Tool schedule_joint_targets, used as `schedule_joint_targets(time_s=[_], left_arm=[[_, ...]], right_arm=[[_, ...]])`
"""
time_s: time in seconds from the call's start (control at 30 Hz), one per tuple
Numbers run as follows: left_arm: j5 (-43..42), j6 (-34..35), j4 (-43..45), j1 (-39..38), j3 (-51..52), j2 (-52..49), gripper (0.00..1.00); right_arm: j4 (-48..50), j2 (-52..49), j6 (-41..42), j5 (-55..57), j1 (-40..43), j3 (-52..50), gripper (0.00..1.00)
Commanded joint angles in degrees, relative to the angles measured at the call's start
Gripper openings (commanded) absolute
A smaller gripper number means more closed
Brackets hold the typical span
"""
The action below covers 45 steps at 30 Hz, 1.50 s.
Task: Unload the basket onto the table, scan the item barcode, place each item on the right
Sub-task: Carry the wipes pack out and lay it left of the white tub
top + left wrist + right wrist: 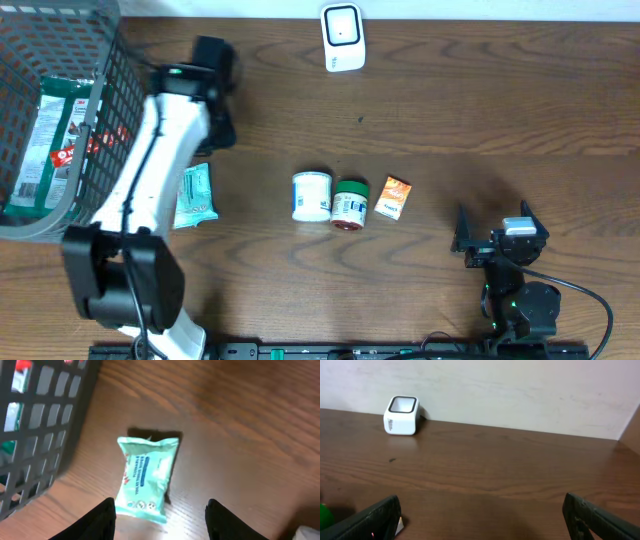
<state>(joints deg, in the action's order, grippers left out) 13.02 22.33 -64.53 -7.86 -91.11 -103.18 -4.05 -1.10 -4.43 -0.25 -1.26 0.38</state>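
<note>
A teal wipes packet [193,196] lies flat on the wooden table just right of the basket. In the left wrist view the packet [146,477] sits below my left gripper [160,521], whose black fingers [102,522] stand open on either side of its near end, gripping nothing. From overhead the left gripper [217,122] hangs above the table beside the basket. The white barcode scanner [342,37] stands at the far edge of the table, also visible as the scanner [401,415] in the right wrist view. My right gripper [494,228] rests wide open at the near right, right gripper [482,520] empty.
A dark plastic basket [100,120] holding packaged goods fills the far left; its wall [40,435] is close to the packet. A white jar [311,196], a green-lidded jar [350,204] and a small orange box [393,197] sit in a row mid-table.
</note>
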Motion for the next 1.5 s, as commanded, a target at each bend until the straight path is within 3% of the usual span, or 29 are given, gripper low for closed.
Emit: schedule_joint_targets(time_s=[0.0,0.33,0.47,0.73,1.07,1.37,1.47], left_arm=[[-7.87,-3.37,0.85,3.04,4.02,-1.99,0.56],[-7.85,-4.66,16.15,3.82,16.28,-3.52,0.55],[-0.63,-1.86,19.08,3.82,18.86,-3.52,0.54],[1.11,-1.92,28.83,3.82,26.53,-3.58,0.54],[3.15,-2.03,29.11,3.82,28.2,-3.63,0.55],[3.17,-1.62,25.35,3.93,25.42,3.39,0.56],[3.17,-0.57,25.2,3.93,26.97,2.36,0.6]], right_arm=[[-0.24,0.07,-0.35,0.13,0.79,-0.07,0.99],[-0.24,0.07,-0.35,0.13,0.79,-0.07,0.99],[-0.24,0.07,-0.35,0.13,0.79,-0.07,0.99],[-0.24,0.07,-0.35,0.13,0.79,-0.07,0.99],[-0.24,0.07,-0.35,0.13,0.79,-0.07,0.99],[-0.24,0.07,-0.35,0.13,0.79,-0.07,0.99],[-0.24,0.07,-0.35,0.13,0.79,-0.07,0.99]])
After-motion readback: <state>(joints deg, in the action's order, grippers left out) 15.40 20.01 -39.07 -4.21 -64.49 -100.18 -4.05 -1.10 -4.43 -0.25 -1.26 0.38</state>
